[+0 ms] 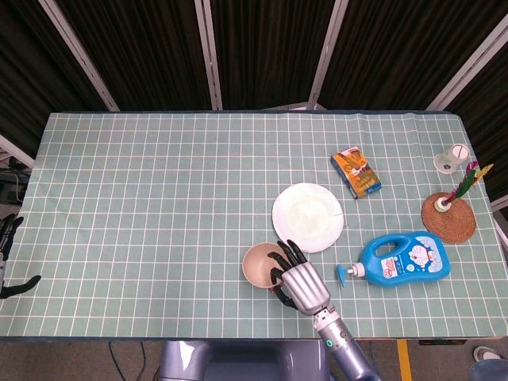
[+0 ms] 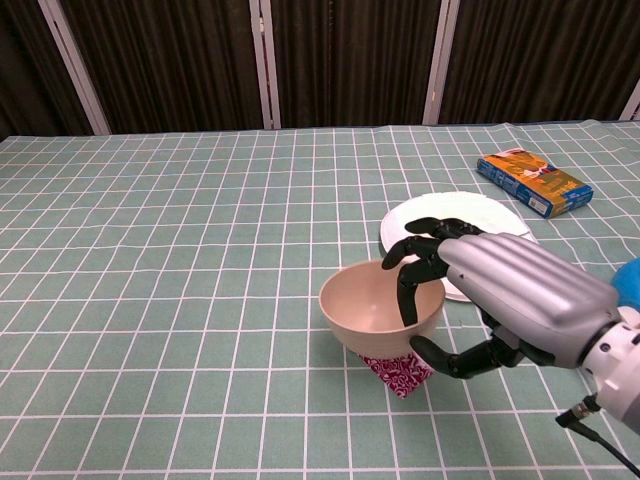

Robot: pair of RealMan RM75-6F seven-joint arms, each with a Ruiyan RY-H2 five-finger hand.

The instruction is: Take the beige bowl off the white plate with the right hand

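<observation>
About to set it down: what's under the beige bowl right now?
In the chest view a pink patterned packet shows partly beneath the beige bowl, which the right hand grips by its rim. The bowl hides most of the packet; whether they touch cannot be told.
</observation>
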